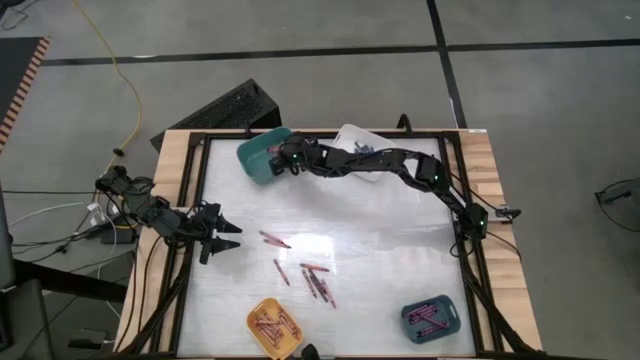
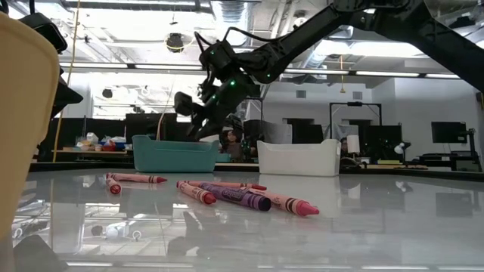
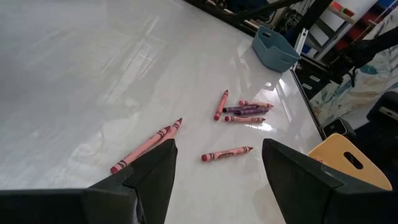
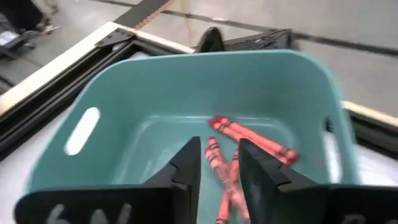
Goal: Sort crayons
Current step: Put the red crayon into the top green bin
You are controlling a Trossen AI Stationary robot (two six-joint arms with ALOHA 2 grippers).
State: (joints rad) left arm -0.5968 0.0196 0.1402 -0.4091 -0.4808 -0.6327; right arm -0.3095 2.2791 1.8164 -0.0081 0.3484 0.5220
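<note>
table (image 1: 400, 250): glossy white top, wood rim | teal bin (image 4: 155, 99): smooth plastic | crayons (image 2: 242, 196): paper-wrapped

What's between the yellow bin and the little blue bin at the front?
A small black object lies between the yellow bin and the blue bin, in the high view.

Right gripper (image 4: 219, 171) sits at bottom centre of the frame, directly above a teal bin (image 4: 124, 93) that fills most of the picture. Its fingers (image 4: 186, 171) stand slightly apart with nothing between them. Several red crayons (image 4: 249, 138) lie crossed on the bin floor. A slot handle shows in the bin's left wall. Table (image 4: 37, 87) edge framing runs across the upper left.
</note>
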